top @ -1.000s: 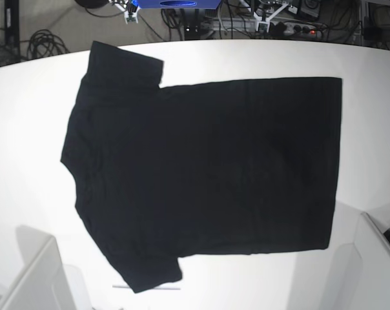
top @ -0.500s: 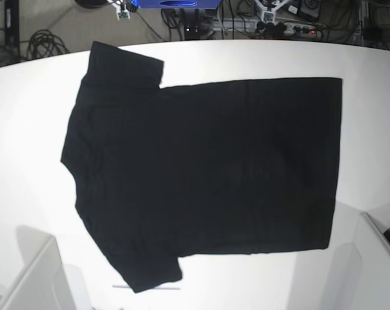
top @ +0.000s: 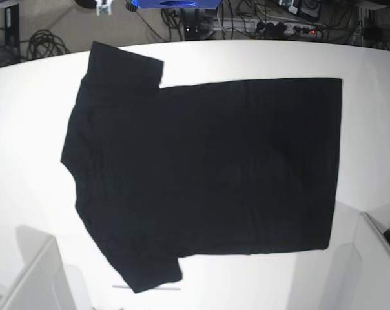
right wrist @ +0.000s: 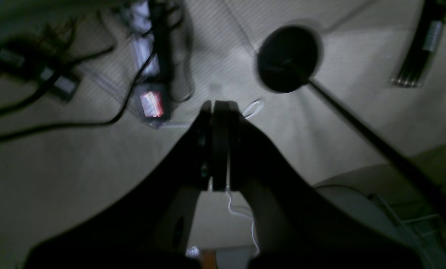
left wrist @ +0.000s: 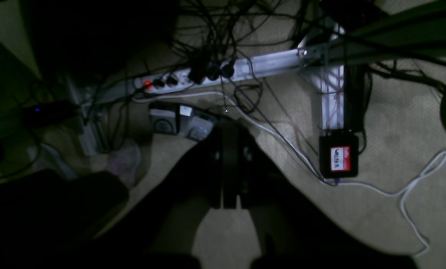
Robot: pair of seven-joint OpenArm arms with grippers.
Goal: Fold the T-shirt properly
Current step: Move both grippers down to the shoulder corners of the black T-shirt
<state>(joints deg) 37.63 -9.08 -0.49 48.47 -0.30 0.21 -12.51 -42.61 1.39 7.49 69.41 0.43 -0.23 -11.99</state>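
Left gripper (left wrist: 228, 164): you see its jaws pressed together, holding nothing, hanging over carpet beyond the table.
Right gripper (right wrist: 217, 149): yours is closed and empty too, above bare floor.
Power strip (left wrist: 178, 80): just past your left gripper's tip, red switch lit.
Black round base (right wrist: 288, 58): near your right gripper's tip.
T-shirt (top: 201, 168): spread flat, plain black side up, mid-table, sleeves toward the base view's left.
Table (top: 27, 148): white, under the T-shirt.
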